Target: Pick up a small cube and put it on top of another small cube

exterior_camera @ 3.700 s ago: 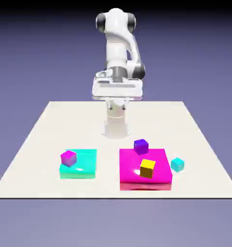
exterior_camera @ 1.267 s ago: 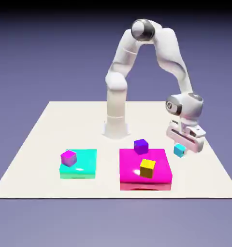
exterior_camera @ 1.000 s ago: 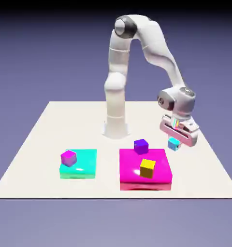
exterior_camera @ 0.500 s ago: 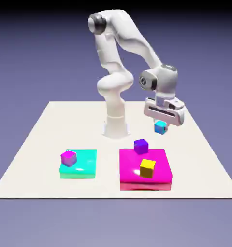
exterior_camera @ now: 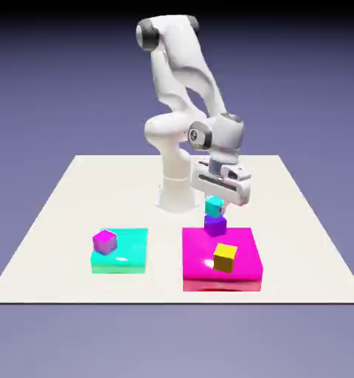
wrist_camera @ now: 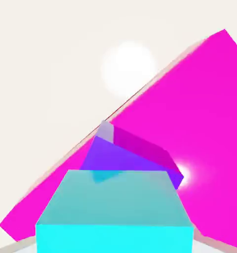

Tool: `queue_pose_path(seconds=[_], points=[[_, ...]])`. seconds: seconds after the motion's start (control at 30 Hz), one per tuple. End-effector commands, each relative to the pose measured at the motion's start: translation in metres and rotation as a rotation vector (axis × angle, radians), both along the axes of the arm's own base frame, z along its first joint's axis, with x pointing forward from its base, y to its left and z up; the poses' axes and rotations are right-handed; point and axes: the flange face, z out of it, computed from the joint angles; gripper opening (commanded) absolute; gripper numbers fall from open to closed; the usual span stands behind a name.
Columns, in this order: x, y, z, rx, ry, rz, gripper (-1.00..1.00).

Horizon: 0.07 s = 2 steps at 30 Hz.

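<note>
- Fingers (wrist_camera: 115,242): one on each side of the cyan cube, about its width apart; whether they press on it or have let go, I cannot tell.
- Cyan cube (exterior_camera: 214,207): between the fingers, directly above the purple cube (exterior_camera: 215,226) and seemingly resting on it.
- The relation that counts: purple lies straight below the fingers, turned at an angle to cyan. Being cubes, neither has a long axis to match; what matters is cyan sitting centred and flat before the fingers rise straight up. A sideways brush could tip it off.
- Stacking looks all but done; letting go cleanly and backing away seem to be what remains.
- Purple stands on the pink slab (exterior_camera: 202,255), at its edge nearer the robot's base.
- Count: four small cubes (cyan, purple, yellow (exterior_camera: 225,258), magenta (exterior_camera: 105,242)); two slabs, pink and turquoise (exterior_camera: 128,255), both on the bench (exterior_camera: 77,199); one arm (exterior_camera: 187,59).
</note>
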Motion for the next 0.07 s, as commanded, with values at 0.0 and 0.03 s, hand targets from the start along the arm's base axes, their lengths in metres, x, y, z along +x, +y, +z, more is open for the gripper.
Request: queue_pose_path(seconds=[0.0,0.03], points=[[0.000,0.000,0.000,0.000,0.000,0.000,1.00],[0.000,0.001,0.011,-0.003,-0.002,-0.001,1.00]])
